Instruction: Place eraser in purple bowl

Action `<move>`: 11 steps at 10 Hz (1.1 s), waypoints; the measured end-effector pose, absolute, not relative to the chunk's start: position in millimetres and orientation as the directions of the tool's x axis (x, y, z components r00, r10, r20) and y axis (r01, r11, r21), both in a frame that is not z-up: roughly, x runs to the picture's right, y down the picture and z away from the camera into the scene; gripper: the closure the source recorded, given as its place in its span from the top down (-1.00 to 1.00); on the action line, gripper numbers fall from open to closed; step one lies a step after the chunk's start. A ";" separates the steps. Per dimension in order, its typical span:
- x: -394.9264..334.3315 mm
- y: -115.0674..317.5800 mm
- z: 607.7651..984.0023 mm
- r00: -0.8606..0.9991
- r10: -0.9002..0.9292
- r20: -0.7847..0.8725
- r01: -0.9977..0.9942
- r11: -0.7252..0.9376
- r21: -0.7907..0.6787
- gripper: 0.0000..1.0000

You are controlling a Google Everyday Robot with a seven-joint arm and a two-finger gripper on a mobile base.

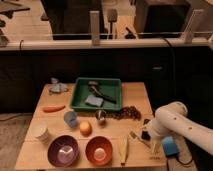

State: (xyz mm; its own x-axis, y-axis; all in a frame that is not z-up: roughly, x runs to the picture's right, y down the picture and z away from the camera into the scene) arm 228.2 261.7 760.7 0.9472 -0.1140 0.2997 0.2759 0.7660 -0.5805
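Observation:
The purple bowl [63, 150] stands at the table's front left, next to the orange-brown bowl [98, 149]. My gripper [144, 133] is at the end of the white arm [172, 122], low over the table's right side, far right of the purple bowl. There is a small black shape right at the gripper's tip. I cannot tell what it is, or whether the gripper is holding anything.
A green tray [80, 99] at the back middle holds a grey-blue pad [94, 101] and a dark tool. Also on the table are a carrot [53, 108], blue cup [70, 118], orange [85, 128], white cup [42, 133], metal cup [101, 116], grapes [127, 113], banana [124, 149] and bright blue block [170, 146].

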 end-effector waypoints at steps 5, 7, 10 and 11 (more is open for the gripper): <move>229.7 261.0 761.6 0.955 -0.087 0.284 0.245 0.770 -0.589 0.60; 230.5 259.4 764.3 0.957 -0.079 0.278 0.236 0.771 -0.591 0.60; 236.0 256.3 783.2 0.943 -0.146 0.298 0.301 0.755 -0.583 0.60; 236.4 253.0 787.2 0.923 -0.200 0.327 0.362 0.737 -0.570 0.60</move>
State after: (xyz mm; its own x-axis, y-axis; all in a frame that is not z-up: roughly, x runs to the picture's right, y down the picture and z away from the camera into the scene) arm 236.4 253.0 787.2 0.9234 -0.2001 0.3275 0.3620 0.7374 -0.5703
